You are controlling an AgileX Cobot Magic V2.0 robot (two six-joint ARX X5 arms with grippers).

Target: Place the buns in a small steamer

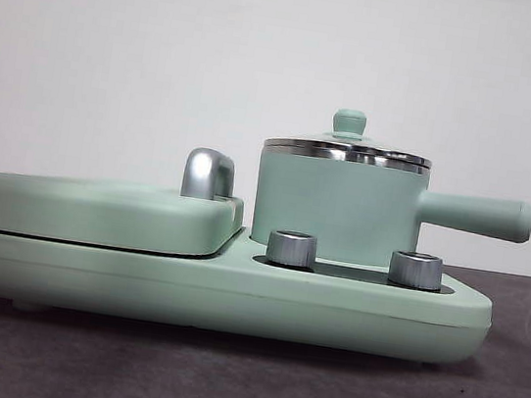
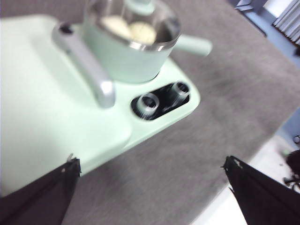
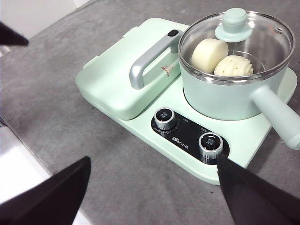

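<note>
The small steamer (image 1: 339,204) (image 3: 225,93) (image 2: 129,51) is a mint-green pot with a chrome rim and side handle, standing on the right half of the cooker base. Its glass lid with a green knob (image 3: 234,21) is on. Through the lid I see both buns inside: a smooth cream-white one (image 3: 208,54) and a ridged white one (image 3: 233,66); they show blurred in the left wrist view (image 2: 129,29). My left gripper (image 2: 150,178) is open and empty, high above the table in front of the cooker. My right gripper (image 3: 152,180) is open and empty too, raised above the cooker's knob side.
The flat mint-green griddle (image 1: 96,210) (image 3: 122,79) with a chrome handle (image 1: 208,173) fills the cooker's left half. Two chrome knobs (image 1: 291,248) (image 1: 415,270) sit at the front of the base. Grey cloth covers the table; a white wall with sockets stands behind.
</note>
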